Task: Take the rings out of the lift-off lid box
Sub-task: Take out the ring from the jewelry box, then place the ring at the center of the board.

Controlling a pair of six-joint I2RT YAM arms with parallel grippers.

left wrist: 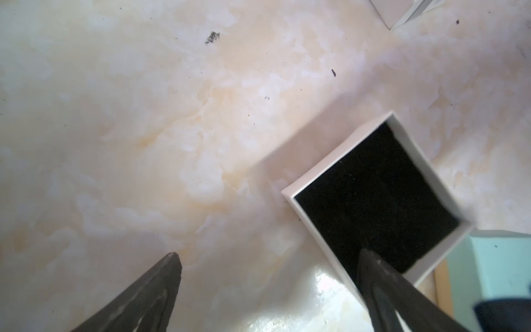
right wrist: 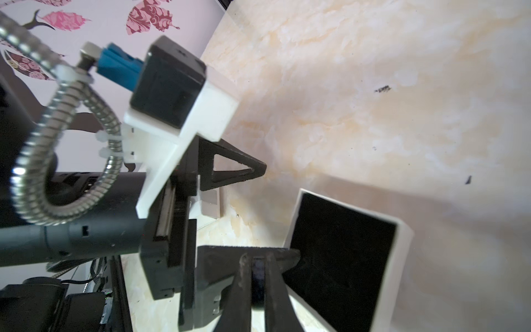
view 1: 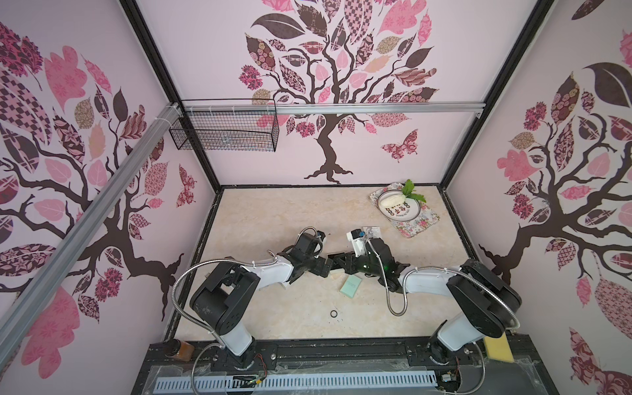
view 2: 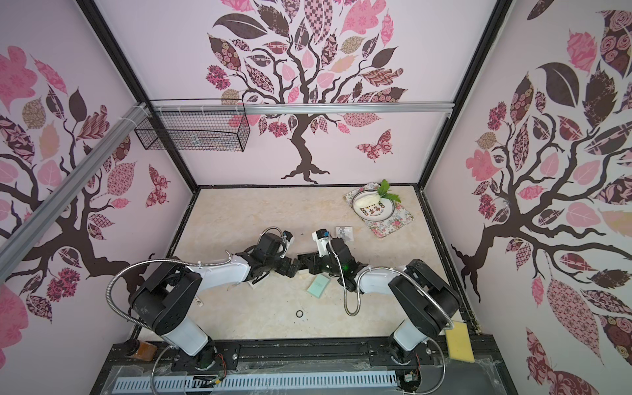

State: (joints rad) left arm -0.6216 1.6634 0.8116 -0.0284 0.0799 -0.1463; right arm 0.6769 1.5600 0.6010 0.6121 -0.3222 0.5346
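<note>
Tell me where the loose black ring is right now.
In both top views the black ring lies flat on the tabletop, roughly midway across, apart from the mint-green lid and nearer the robot's base.

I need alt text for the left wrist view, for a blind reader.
An open white box with a black lining sits on the marble-patterned table. The left gripper has its fingers spread wide, one tip over the box's lining.
</note>
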